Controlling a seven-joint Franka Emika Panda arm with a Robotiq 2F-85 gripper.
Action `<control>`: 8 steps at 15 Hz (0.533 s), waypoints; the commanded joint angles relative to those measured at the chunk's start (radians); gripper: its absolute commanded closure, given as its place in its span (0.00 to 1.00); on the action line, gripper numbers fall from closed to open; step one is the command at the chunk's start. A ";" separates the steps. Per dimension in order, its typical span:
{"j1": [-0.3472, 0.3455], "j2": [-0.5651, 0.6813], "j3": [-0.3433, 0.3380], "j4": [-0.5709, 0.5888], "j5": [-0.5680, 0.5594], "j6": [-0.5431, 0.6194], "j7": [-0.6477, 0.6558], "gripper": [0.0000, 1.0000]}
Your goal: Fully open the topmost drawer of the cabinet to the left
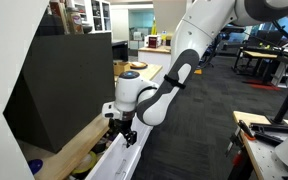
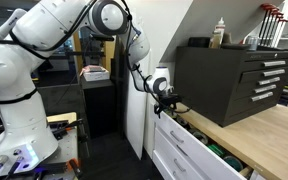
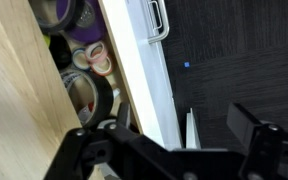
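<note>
The cabinet, with its light wood top [image 1: 76, 143] [image 2: 269, 130], shows in both exterior views. Its topmost drawer [image 3: 144, 70] is pulled partly out, with tape rolls [image 3: 92, 55] and small clutter inside. The drawer's white front also shows in both exterior views [image 1: 112, 160] [image 2: 176, 136]. My gripper [image 3: 174, 135] is open and points down over the drawer's front. One finger is inside the drawer and the other is outside, so the white front runs between them. The gripper also shows in both exterior views [image 1: 124, 133] [image 2: 169, 102].
A big dark grey box [image 1: 69, 85] [image 2: 229, 80] stands on the wood top close behind the gripper. A metal handle [image 3: 156, 18] sits on the drawer front. Deeper white drawer fronts [image 2: 174, 160] lie below. Dark carpet [image 3: 234, 60] lies in front of the cabinet.
</note>
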 commanded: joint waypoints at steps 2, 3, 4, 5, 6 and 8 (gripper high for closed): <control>-0.041 0.053 0.024 0.074 -0.001 -0.005 -0.063 0.00; -0.047 0.062 0.028 0.084 0.003 -0.006 -0.071 0.00; -0.055 0.070 0.035 0.091 0.007 -0.007 -0.082 0.00; -0.059 0.077 0.036 0.099 0.009 -0.006 -0.085 0.00; -0.064 0.087 0.040 0.107 0.010 -0.005 -0.094 0.00; -0.072 0.102 0.044 0.118 0.010 -0.004 -0.108 0.00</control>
